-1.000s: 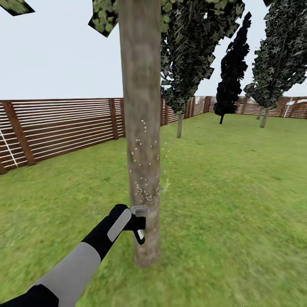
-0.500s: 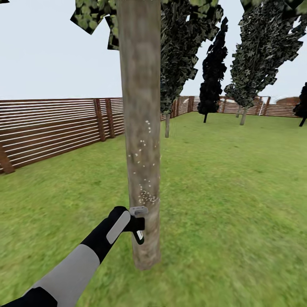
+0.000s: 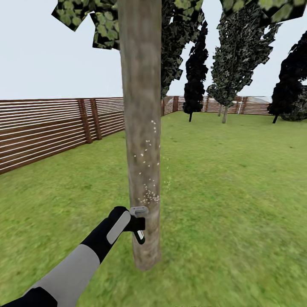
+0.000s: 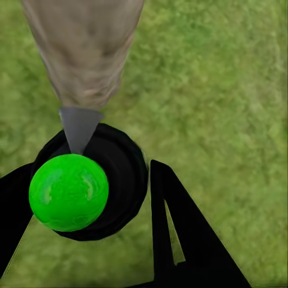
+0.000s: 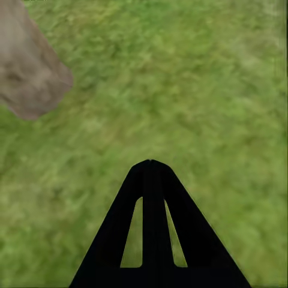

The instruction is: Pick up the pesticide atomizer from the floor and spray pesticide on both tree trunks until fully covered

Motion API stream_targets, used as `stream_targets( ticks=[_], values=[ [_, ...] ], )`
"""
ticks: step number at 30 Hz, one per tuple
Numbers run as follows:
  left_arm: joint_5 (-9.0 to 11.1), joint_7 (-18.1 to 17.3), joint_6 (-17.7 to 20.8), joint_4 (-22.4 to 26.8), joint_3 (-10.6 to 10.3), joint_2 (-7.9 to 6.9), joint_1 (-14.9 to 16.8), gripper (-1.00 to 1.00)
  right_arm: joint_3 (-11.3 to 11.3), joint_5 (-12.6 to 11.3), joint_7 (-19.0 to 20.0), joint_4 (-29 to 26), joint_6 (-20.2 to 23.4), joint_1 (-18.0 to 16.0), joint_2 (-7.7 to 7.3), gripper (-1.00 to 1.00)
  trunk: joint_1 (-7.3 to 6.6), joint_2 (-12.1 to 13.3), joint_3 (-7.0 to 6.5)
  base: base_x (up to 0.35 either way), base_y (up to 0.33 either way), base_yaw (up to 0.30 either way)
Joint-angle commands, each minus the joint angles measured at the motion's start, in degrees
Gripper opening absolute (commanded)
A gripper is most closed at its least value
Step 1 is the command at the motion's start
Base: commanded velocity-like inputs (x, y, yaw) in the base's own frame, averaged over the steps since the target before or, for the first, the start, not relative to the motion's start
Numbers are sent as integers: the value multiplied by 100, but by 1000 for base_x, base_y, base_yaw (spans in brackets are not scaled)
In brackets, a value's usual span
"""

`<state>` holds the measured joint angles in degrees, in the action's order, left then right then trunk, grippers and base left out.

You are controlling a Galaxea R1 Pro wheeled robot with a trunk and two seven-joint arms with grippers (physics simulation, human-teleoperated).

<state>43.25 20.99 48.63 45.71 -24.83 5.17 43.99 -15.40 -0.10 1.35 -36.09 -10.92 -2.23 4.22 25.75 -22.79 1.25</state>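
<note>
- Sliding leftward across the head view since a second ago, the fence and far trees have shifted while trunk and arm keep their places: the camera has swung round the tree, not the things. The white specks also sit a little differently on the bark.
- Far left, the brown slat fence [image 3: 47, 128] bounds the lawn [image 3: 230, 192].
- Next, the left hand [image 3: 135, 223] is clamped on the pesticide atomizer [image 3: 139, 217], whose grey nozzle is held a short way from the tree trunk [image 3: 140, 128], probably so the mist lands on bark rather than grass.
- On the trunk, pesticide [image 3: 149, 197] shows as white dots clustered just above the nozzle and thinning higher up; most of the column looks bare, so coverage seems far from done.
- From the left wrist, the atomizer's green round part [image 4: 68, 192] sits between the fingers, nozzle towards the trunk foot.
- The right hand [image 5: 150, 165] hangs over grass with its fingers pressed together, holding nothing.
</note>
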Motion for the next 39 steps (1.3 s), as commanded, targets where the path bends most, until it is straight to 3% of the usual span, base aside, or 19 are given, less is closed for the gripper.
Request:
stream_targets(
  ticks=[1, 5, 6, 9, 12, 13, 17, 21, 23, 26, 37, 39],
  values=[
    [61, 54, 6, 8, -18, -6, 5, -100, -38, -4, 19, -2, -16, -6, 4, -100, 4, -13, 13, 0, 334, -232],
    [64, 42, 7, 8, -26, -7, 2, -100, -63, -16, 224, 1, -16, -6, -60, -100, 4, -13, 13, 0, 334, -242],
    [63, 40, 8, 8, -27, -7, -39, -100, -136, -25, 526, 5, 20, -6, -176, -100, 4, -13, 13, 0, 334, -245],
    [61, 37, 12, 14, -23, -7, -94, -100, -615, -19, 979, 8, 116, -10, -299, -100, 4, -13, 13, 0, 334, -254],
    [61, 12, 12, 16, -22, -7, -106, -100, -786, -17, 1511, 9, 158, -13, -379, -100, 4, -13, 13, 0, 334, -278],
    [61, 7, 14, 14, -22, -7, -108, -100, -852, -21, 1642, 11, 268, -12, -480, -100, 4, -13, 13, 0, 334, -284],
    [61, 0, 15, 16, -22, -7, -112, -100, -1040, -17, 1801, 3, 543, -14, -624, -100, 4, -13, 13, 36, 331, -286],
    [61, -6, 15, 15, -22, -7, -114, -100, -1105, -22, 2112, -3, 582, -14, -652, -100, 4, -13, 13, 160, 310, -287],
    [61, -7, 15, 16, -18, -7, -113, -100, -1321, -24, 2168, -3, 593, -14, -649, -100, 4, -13, 13, 157, 307, -287],
    [61, 0, 15, 17, -22, -7, -115, -100, -1464, -19, 2190, -4, 598, -14, -632, -100, 4, -13, 13, 63, 324, -284],
    [61, 2, 13, 11, -22, -7, -118, -100, -1500, -18, 2194, -19, 565, -14, -605, -100, 4, -13, 13, -123, 312, -48],
    [-18, 19, 93, 75, -6, -74, -52, -100, -1475, -6, 2259, 16, 529, -14, -622, -100, 4, -13, 13, 0, 0, 0]
  ],
)
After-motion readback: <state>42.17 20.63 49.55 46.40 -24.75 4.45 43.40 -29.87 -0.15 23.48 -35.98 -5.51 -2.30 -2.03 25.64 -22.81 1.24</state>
